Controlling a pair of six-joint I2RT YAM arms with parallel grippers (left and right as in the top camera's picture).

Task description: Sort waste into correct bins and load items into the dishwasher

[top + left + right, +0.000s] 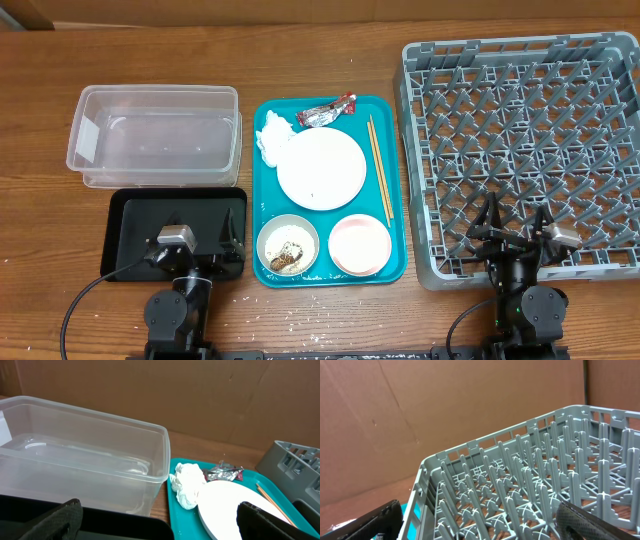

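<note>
Overhead, lower edge: left tool (200, 233) and right tool (515, 224) both spread open, empty; napkin (272, 135) and plate (320, 168) grouped on teal tray (387, 135) at centre, between clear tub (155, 135) upper left and rack (520, 120) right, seemingly for short reaches

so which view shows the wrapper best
Overhead: the whole wrapper lies unobstructed at the teal tray's far edge. Left wrist shows it closer but partly hidden behind the napkin and plate. Right wrist misses it.

Overhead, low wrists; shared dish rack (520, 140) (292, 458) (485, 485)
</note>
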